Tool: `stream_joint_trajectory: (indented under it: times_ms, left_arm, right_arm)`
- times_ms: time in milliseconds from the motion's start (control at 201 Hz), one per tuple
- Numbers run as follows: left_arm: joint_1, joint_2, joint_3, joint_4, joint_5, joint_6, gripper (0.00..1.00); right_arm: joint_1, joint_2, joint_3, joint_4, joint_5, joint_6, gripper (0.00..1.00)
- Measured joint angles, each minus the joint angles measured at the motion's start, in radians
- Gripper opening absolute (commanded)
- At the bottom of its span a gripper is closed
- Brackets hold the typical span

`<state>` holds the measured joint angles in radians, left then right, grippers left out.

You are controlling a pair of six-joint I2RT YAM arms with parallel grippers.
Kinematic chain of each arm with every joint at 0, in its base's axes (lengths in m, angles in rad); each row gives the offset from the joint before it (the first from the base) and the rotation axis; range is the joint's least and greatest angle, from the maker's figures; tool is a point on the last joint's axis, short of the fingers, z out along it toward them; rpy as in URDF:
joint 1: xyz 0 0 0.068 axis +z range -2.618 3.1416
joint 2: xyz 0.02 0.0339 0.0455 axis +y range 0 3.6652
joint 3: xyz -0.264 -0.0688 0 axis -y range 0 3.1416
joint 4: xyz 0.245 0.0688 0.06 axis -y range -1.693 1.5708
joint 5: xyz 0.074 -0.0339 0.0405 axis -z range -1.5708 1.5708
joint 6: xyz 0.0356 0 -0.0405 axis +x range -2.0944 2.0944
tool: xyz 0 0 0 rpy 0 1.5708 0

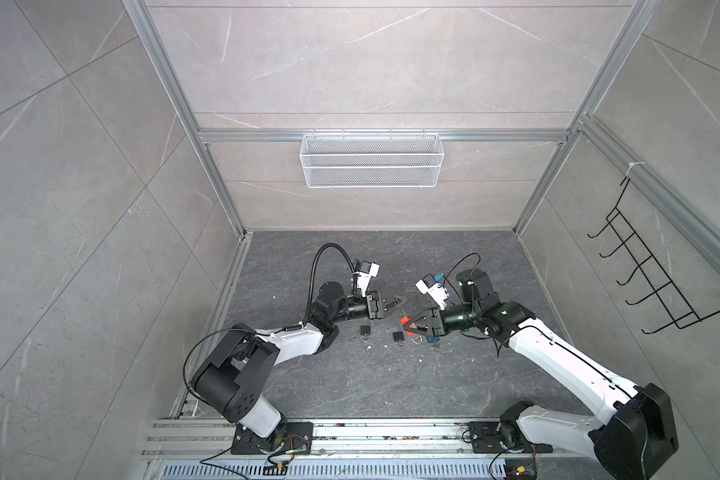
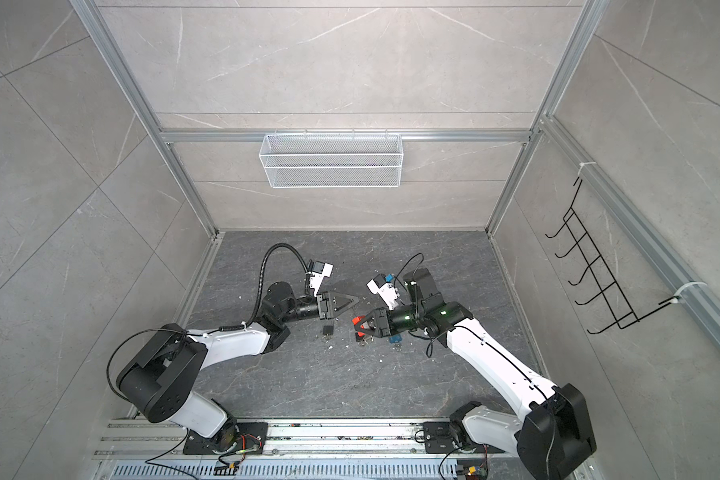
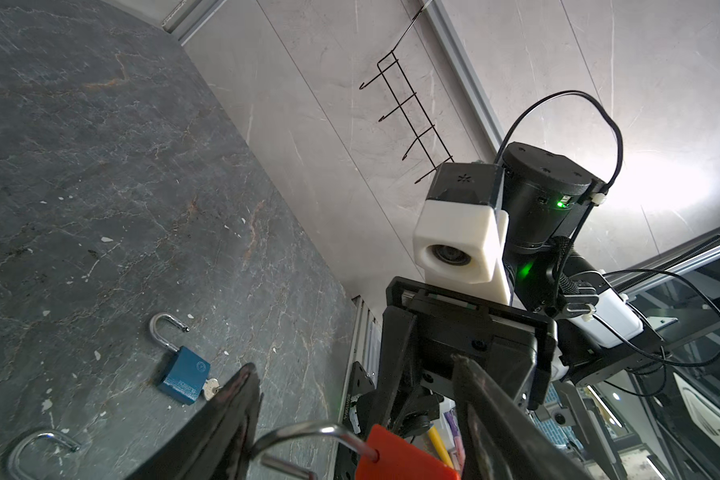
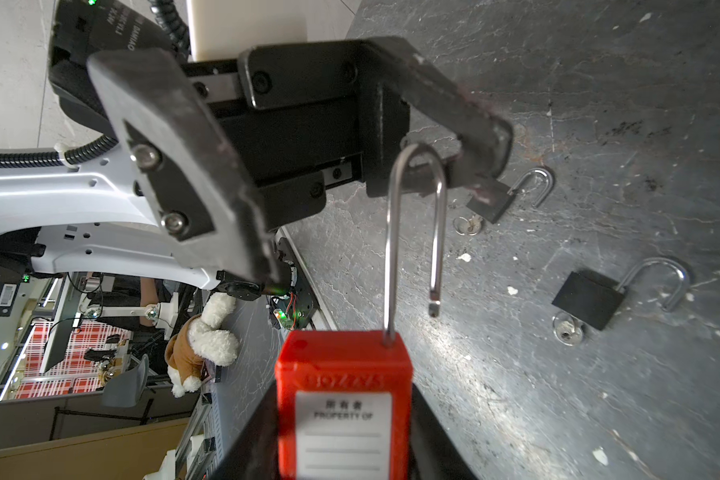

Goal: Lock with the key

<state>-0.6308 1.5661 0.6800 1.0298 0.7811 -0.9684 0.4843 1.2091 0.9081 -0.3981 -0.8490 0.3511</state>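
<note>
1. High on the back wall, upper middle of both top views, you have a white wire-mesh basket (image 1: 371, 160) hooked on the aluminium rail. Only wall tile shows through its mesh.
2. Lower middle of a top view, your right gripper (image 1: 407, 326) is clamped on the red padlock (image 1: 403, 321) and holds it above the dark stone floor (image 1: 350, 374).
3. Your left gripper (image 1: 400, 305) faces it from just beside, fingers apart.
4. Only the right wrist view shows you the padlock's "PROPERTY OF" label and its steel shackle (image 4: 391, 249) standing open. The shackle's bend lies between the left gripper's fingers (image 4: 175, 158).
5. From the left wrist view, at the bottom of the frame, the bend reaches one finger; whether it touches you cannot tell.
6. At the right of the right wrist view, a black padlock (image 4: 589, 299) and a second black padlock (image 4: 487, 203) lie on the floor, shackles open. Each has a ringed key (image 4: 568, 330) at its base. The top views show them only as small dark blocks.
7. Lower left in the left wrist view, a blue padlock (image 3: 184, 380) lies open with a silver key (image 3: 211, 388) in its base.
8. The red padlock's base is hidden between your right fingers, so you cannot tell whether a key sits in it.
</note>
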Motion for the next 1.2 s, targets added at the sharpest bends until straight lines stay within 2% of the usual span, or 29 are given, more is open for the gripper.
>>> stream_joint_trajectory:
  times_ms: [348, 652, 761, 1055, 1155, 1199]
  left_arm:
    - [0.000, 0.000, -0.013, -0.013, 0.007, 0.000, 0.62]
    - [0.000, 0.000, -0.018, -0.068, 0.003, 0.004, 0.48]
    - [0.000, 0.000, -0.018, -0.076, -0.002, 0.002, 0.38]
    - [0.000, 0.022, -0.015, -0.088, -0.020, -0.008, 0.23]
    - [0.000, 0.028, -0.014, -0.087, -0.020, -0.016, 0.12]
    - [0.000, 0.028, -0.010, -0.087, -0.021, -0.030, 0.00]
  right_arm:
    - [0.000, 0.019, 0.014, -0.001, 0.030, 0.000, 0.00]
    - [0.000, 0.046, 0.034, -0.002, 0.045, -0.008, 0.00]
    - [0.002, 0.050, 0.034, -0.008, 0.050, -0.016, 0.00]
    - [0.011, 0.072, 0.035, -0.009, 0.062, -0.031, 0.00]
    - [0.011, 0.077, 0.035, -0.010, 0.075, -0.031, 0.00]
    - [0.011, 0.079, 0.035, -0.009, 0.080, -0.037, 0.00]
